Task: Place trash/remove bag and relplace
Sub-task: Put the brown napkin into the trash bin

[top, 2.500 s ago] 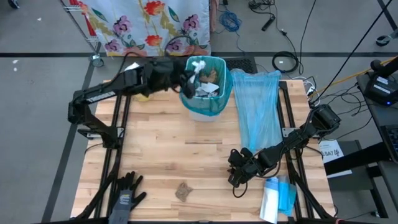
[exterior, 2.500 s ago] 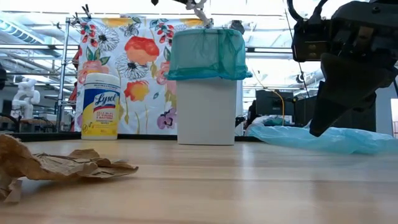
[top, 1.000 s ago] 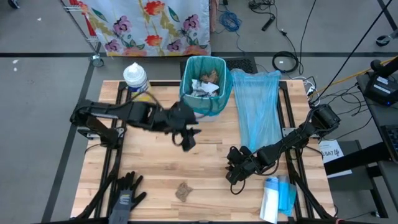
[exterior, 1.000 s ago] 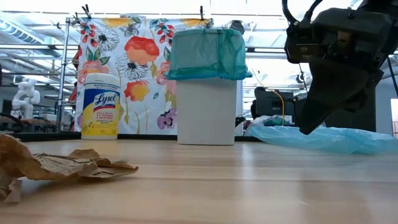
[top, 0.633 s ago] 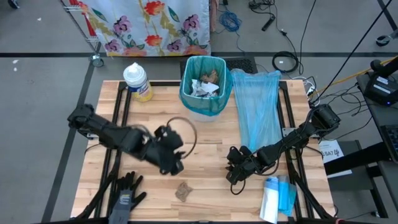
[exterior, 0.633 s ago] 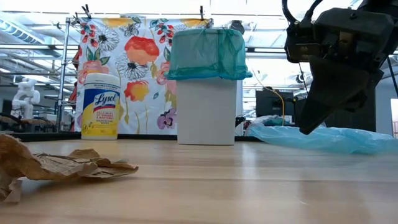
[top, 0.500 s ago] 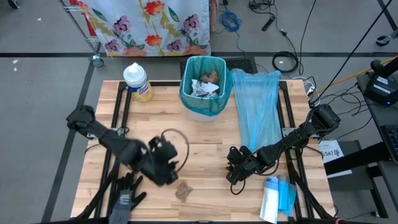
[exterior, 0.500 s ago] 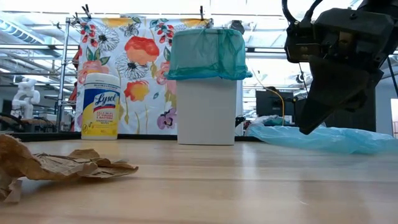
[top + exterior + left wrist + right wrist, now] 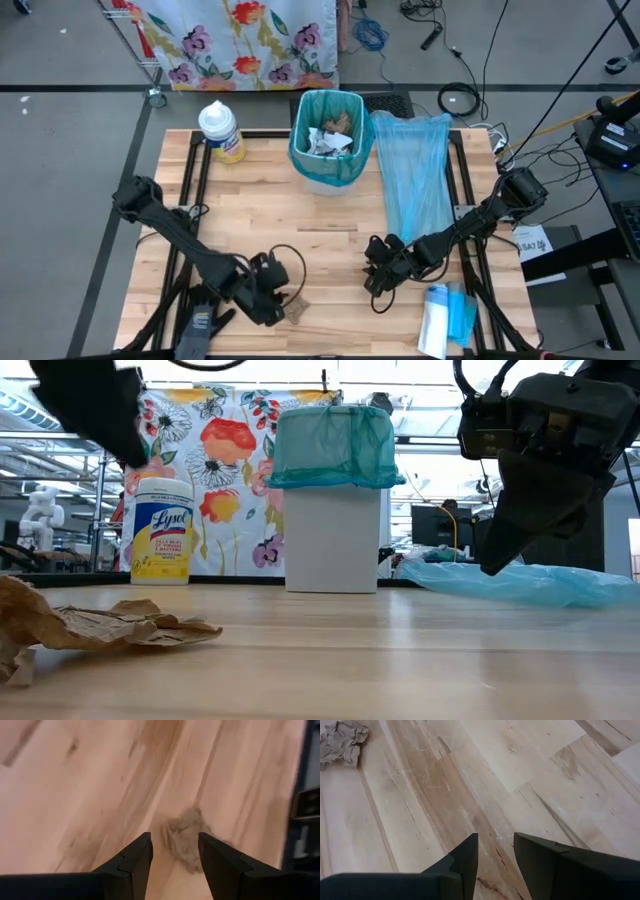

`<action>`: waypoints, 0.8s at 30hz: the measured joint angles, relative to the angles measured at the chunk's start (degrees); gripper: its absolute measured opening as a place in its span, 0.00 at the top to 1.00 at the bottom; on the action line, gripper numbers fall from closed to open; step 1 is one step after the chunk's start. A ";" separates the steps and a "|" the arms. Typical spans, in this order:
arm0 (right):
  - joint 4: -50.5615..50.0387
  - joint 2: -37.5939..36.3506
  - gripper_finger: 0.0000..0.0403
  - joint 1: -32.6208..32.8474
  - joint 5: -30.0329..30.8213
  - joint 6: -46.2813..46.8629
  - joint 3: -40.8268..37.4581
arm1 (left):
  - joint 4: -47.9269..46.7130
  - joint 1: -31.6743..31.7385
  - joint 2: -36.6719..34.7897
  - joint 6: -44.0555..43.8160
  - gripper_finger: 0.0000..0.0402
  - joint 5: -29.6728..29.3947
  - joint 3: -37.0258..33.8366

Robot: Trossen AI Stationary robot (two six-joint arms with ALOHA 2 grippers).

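A brown crumpled paper wad (image 9: 297, 309) of trash lies on the wooden table near its front edge; it also shows in the low view (image 9: 100, 626). My left gripper (image 9: 282, 300) hovers over it, open, and the wad (image 9: 187, 837) lies just beyond the fingertips, untouched. My right gripper (image 9: 378, 280) waits open above bare wood at the right. The white bin (image 9: 328, 145), lined with a teal bag, stands at the far middle with scraps inside. A spare light blue bag (image 9: 415, 180) lies flat to its right.
A wipes canister (image 9: 220, 130) stands at the far left. A black glove (image 9: 200, 315) lies at the near left corner, close to my left arm. A white and blue pack (image 9: 445, 315) lies at the near right. Bare wood stretches between the two grippers.
My left gripper has swung from beside the bin toward the table's near edge and come down over the brown paper wad, its fingers now part open. The wad has not moved.
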 joint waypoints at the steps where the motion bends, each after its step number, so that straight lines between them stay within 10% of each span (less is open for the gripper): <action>1: -0.02 0.00 0.71 0.00 -0.01 0.03 0.00 | -0.01 -0.02 1.07 0.24 0.60 0.23 0.01; 16: -0.01 0.00 0.71 0.11 -1.51 0.38 0.00 | 12.16 1.21 16.07 6.71 0.61 12.16 0.15; 24: -0.02 0.00 0.71 0.11 -1.53 -0.40 0.00 | 11.54 4.02 15.87 2.66 0.96 14.92 0.95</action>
